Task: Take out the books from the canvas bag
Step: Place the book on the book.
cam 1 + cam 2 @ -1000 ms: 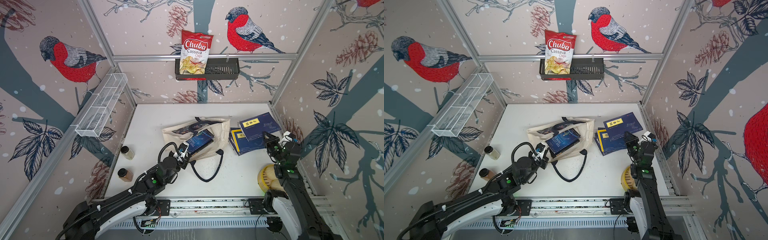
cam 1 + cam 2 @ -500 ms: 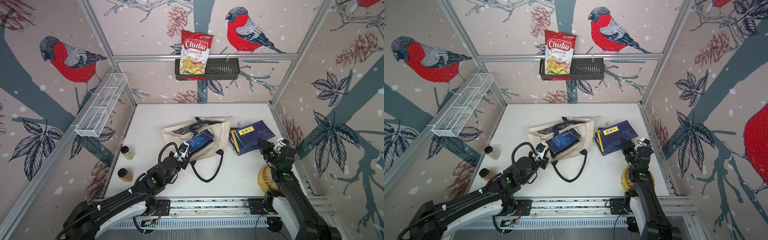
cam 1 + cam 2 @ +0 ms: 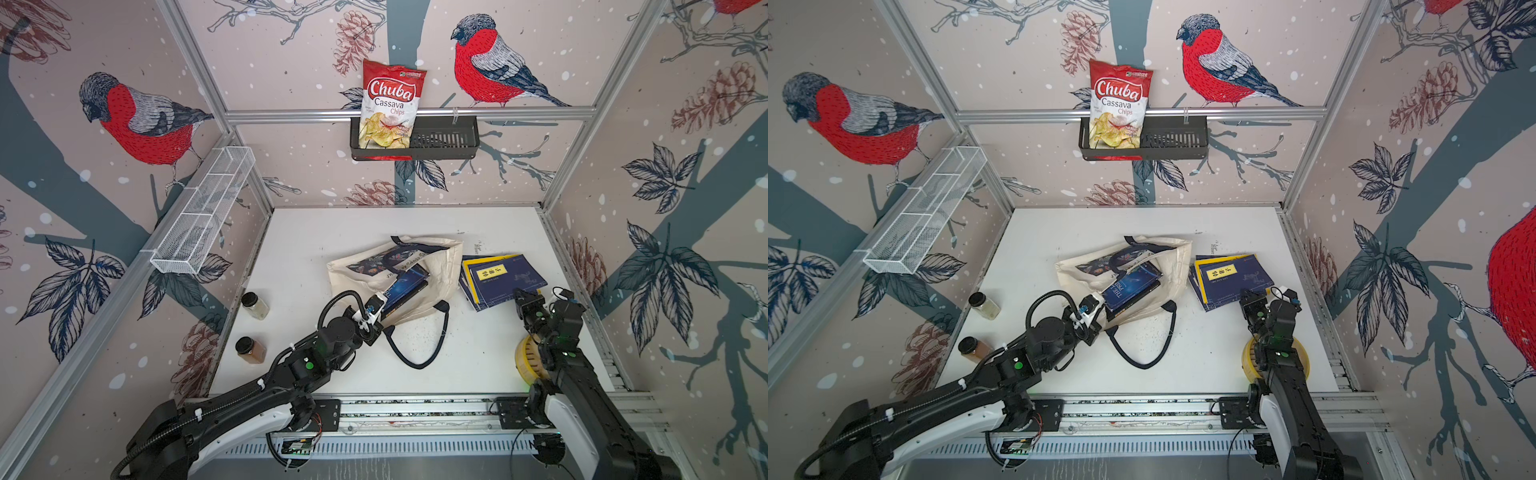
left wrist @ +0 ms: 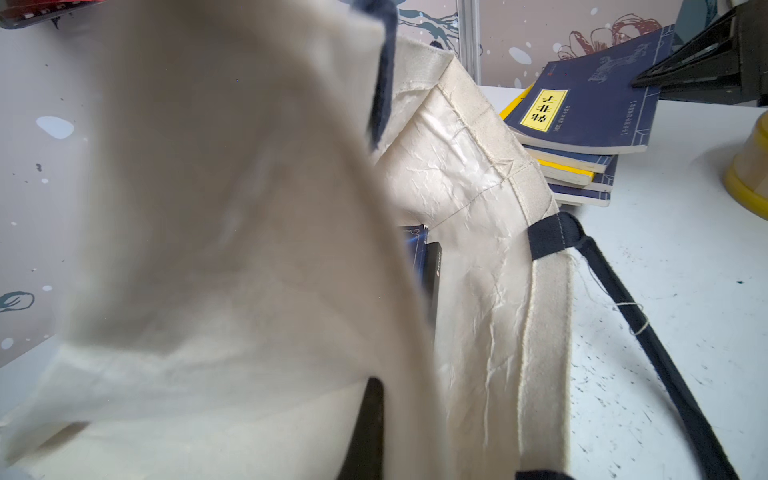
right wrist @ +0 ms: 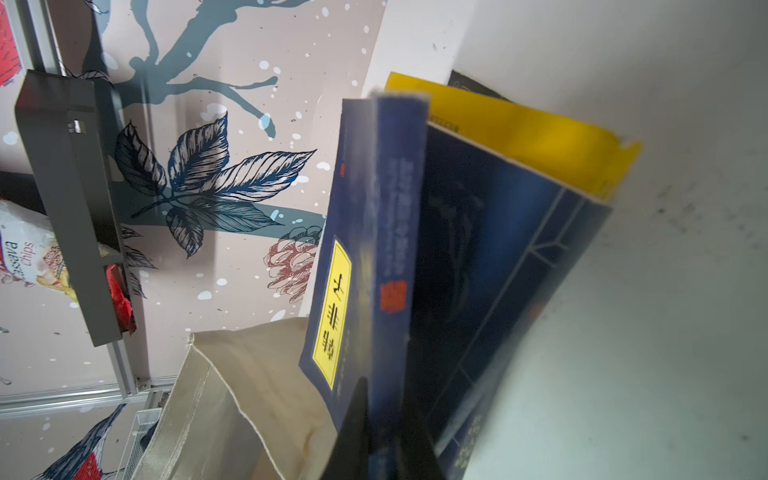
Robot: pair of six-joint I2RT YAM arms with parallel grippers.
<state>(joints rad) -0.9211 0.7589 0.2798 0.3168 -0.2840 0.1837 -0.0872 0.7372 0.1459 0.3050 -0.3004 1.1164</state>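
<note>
The cream canvas bag (image 3: pixel 442 266) (image 3: pixel 1169 266) lies on its side mid-table, mouth toward the arms. Dark blue books (image 3: pixel 405 289) (image 3: pixel 1131 286) lie inside it, the top one reading "The Little Prince". My left gripper (image 3: pixel 376 309) (image 3: pixel 1094 307) is shut on the bag's upper rim; in the left wrist view the cloth (image 4: pixel 232 232) covers most of the gripper (image 4: pixel 386 415). To the right is a stack of navy books (image 3: pixel 498 278) (image 3: pixel 1229 278) (image 4: pixel 582 158). My right gripper (image 3: pixel 524 297) (image 3: pixel 1250 300) (image 5: pixel 384 419) is shut on the near edge of the stack's top book, which has a yellow label (image 5: pixel 332 316).
Two spice jars (image 3: pixel 255 305) (image 3: pixel 249 350) stand at the left edge. A yellow round container (image 3: pixel 525 359) sits under my right arm. The bag's navy strap (image 3: pixel 419 357) loops toward the front. On the walls hang a chips bag in a black basket (image 3: pixel 388 108) and a white wire shelf (image 3: pixel 203 212).
My right gripper has drawn back toward the front and lowered the yellow-label book from a raised tilt onto the stack. The left gripper and the bag have stayed put.
</note>
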